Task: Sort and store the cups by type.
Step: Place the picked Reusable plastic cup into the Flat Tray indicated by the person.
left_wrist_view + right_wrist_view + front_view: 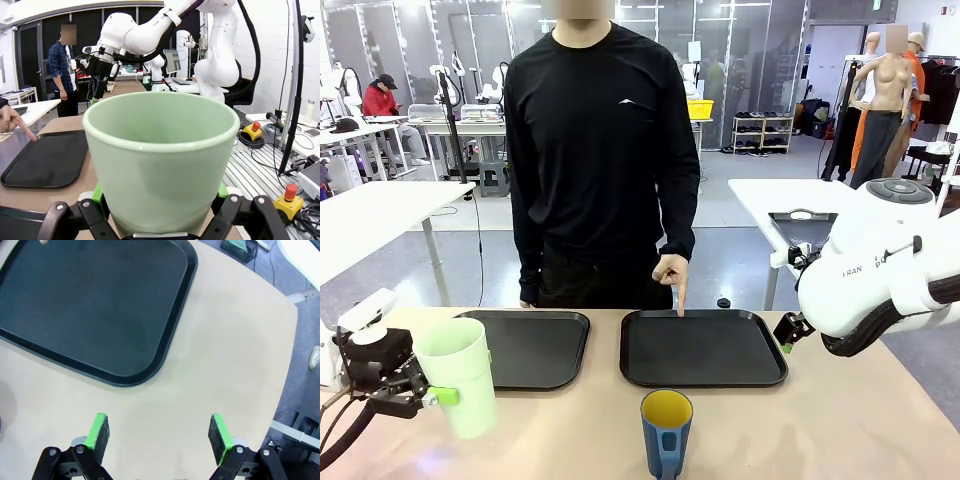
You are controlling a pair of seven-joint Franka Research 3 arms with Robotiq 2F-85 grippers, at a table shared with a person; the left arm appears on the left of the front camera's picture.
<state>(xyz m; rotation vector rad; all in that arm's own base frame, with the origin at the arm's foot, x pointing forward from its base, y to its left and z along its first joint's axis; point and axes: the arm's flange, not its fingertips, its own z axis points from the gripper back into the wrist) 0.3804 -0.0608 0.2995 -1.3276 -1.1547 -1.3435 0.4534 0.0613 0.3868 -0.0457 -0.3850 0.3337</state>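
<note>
Now two trays (pixel 540 350) (pixel 705 348), two cups (pixel 667 435) (pixel 460 375), left gripper (pixel 448 395) clasping mint tumbler (pixel 160 160), right gripper (pixel 159 432) agape, empty.

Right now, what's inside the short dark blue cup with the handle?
The dark blue handled cup shows its yellow inner wall; its bottom is hidden behind the near rim.

The mint tumbler (pixel 160 165) is smooth plastic with slight sheen, the black tray (pixel 90 310) and table (pixel 225 355) matt

Left tool (pixel 160 202) clamps the tumbler (pixel 160 150) by its sides, while right tool (pixel 160 432) hangs pointing downward, fingers spread wide.
</note>
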